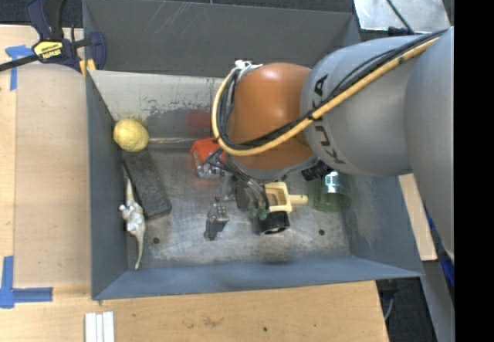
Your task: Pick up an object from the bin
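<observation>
Hanging low over the middle of the bin (104,201), the gripper (217,221) sat beneath the arm's orange cover, close to the bare floor. Nearest to it lay a small yellow-and-black plastic piece (275,208), just beside it on the arm's side. A red object (204,150) lay half hidden by the cover toward the back wall. The yellow-and-black piece looked the likeliest pick: light, hard, probably a little slick, and uneven in shape. A hold across its pale yellow body, rather than its round black end, would likely seat best. Whether the gripper was spread or closed could not be told from this angle. Nothing could be made out in its grasp, and whether it touched the floor was unclear too. Well apart, along the bin's left side, lay a yellow ball (130,134), a dark flat block (148,186) and a small white figure (133,218) — none of them near the gripper.
</observation>
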